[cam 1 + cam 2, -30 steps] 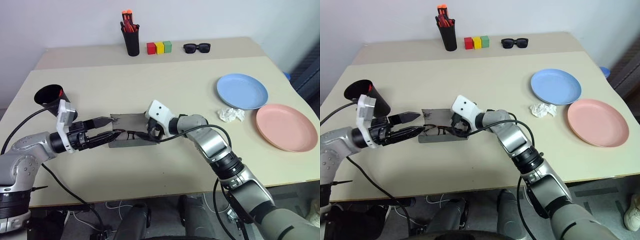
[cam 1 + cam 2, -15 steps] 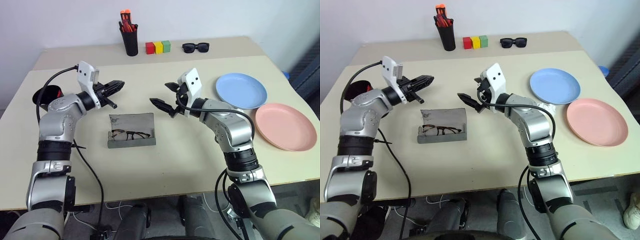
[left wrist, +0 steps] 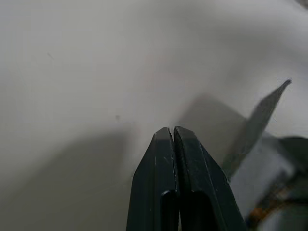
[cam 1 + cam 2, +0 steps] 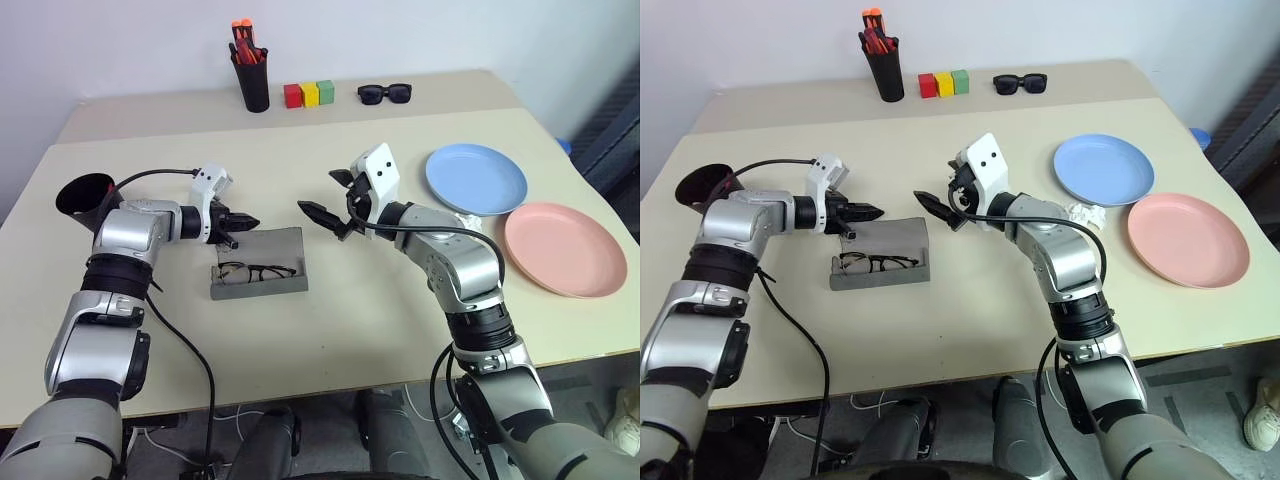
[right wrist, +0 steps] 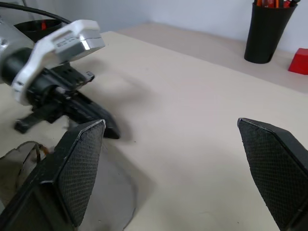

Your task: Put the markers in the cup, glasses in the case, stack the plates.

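Closing the case (image 4: 262, 268) comes next, we judge: the grey hard shell lies open on the table (image 4: 380, 300) near our clenched, empty left gripper (image 4: 243, 222), glasses (image 4: 258, 270) inside. We would push its stiff raised lid gently, since the thin wire frame bends easily. Our right gripper (image 4: 325, 195) hovers spread, released.

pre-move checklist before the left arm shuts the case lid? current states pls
1. glasses lying inside the case: ok.
2. Case lid open, standing up behind the tray: ok.
3. left gripper shut and empty, its tip by the lid's edge: ok; contact with the lid: cannot tell.
4. right gripper open, empty, raised off the case: ok.
5. Glasses temples folded fully within the tray: cannot tell.
6. Plates stacked: not ok; blue plate and pink plate lie side by side.
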